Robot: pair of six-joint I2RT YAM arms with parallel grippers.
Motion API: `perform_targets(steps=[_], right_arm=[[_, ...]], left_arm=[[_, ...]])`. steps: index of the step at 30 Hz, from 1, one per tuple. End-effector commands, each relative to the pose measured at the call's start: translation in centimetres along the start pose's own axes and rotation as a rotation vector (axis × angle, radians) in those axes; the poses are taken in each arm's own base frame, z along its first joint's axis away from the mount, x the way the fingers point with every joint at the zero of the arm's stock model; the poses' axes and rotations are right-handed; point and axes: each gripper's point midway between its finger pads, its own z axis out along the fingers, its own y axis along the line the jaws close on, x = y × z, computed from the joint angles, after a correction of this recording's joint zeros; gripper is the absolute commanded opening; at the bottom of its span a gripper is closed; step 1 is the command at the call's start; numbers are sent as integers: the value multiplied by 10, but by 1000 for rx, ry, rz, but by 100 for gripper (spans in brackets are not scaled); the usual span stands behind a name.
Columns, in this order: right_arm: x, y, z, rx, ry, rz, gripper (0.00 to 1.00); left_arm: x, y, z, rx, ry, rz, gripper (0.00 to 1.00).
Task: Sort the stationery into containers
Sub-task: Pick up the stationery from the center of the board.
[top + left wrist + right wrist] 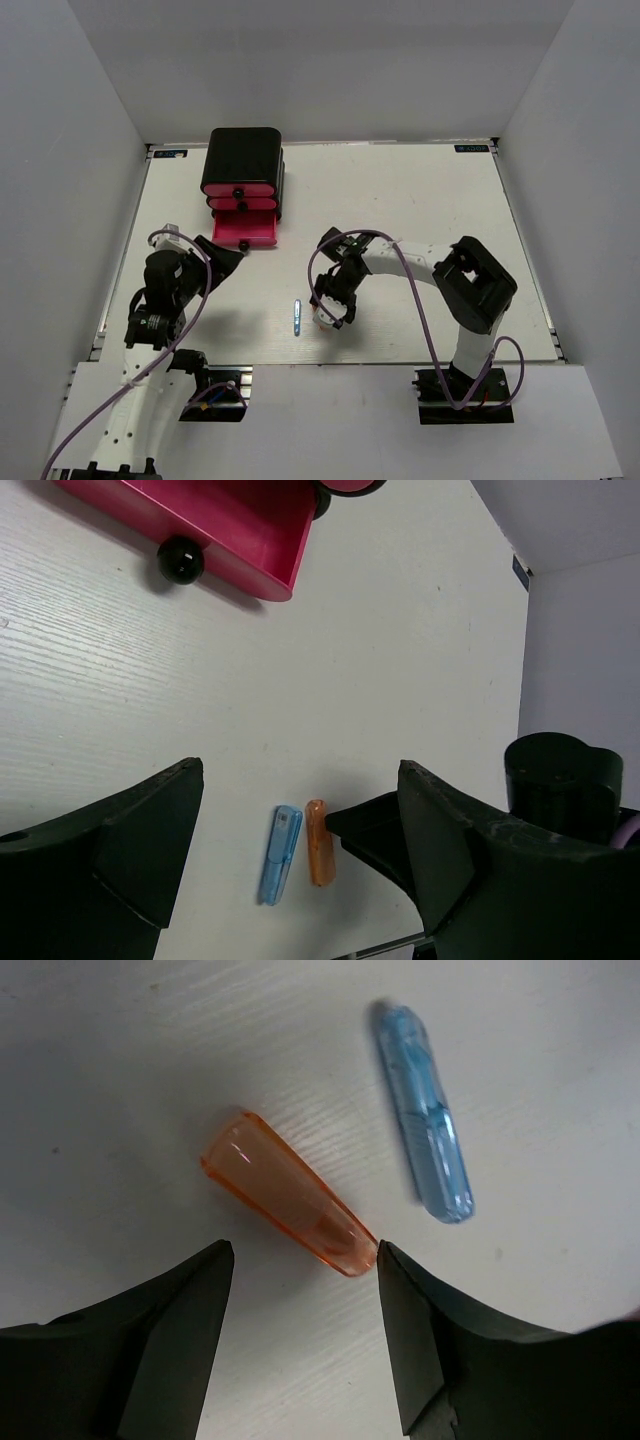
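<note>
1. Right end effector (303,1260) was spread and pinched nothing. Its jaws straddled one end of the orange marker (290,1195), lined up for a pick, I'd judge.
2. Orange marker lay flat on the desk (420,200), near-centre. Blue marker (425,1110) sat just left of it, not touching.
3. Left end effector (300,770) was spread too and empty, sitting near the open bottom drawer (245,228), probably to keep the drop path free.
4. Drawer stood out from the black box (243,155) at far left, ready to receive.
</note>
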Motion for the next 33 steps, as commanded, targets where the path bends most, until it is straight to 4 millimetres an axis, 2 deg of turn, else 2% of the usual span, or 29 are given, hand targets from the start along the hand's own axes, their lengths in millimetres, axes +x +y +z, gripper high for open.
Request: perform_targets(steps=[1, 7, 11, 19, 24, 29, 31, 33], right_arm=[[-6, -4, 6, -72, -10, -285, 66], [-17, 15, 16, -184, -47, -389, 66], [-20, 8, 22, -226, -66, -434, 66], [-16, 6, 35, -306, -77, -493, 64], [-14, 15, 40, -363, -79, -497, 59], [-10, 34, 44, -423, -62, -438, 53], [-7, 41, 45, -430, -48, -359, 48], [-6, 43, 44, -408, -30, -277, 35]], left_arm=[[-5, -5, -10, -1, -17, 7, 88], [-2, -4, -14, 1, -19, -1, 88], [1, -2, -18, -3, -15, -2, 88], [1, -1, -30, 1, -46, -18, 88], [2, -2, -36, 10, -54, -25, 88], [4, 0, -35, 10, -54, -34, 88], [5, -2, -36, 18, -45, -34, 88], [12, 4, -31, 12, -25, -37, 88]])
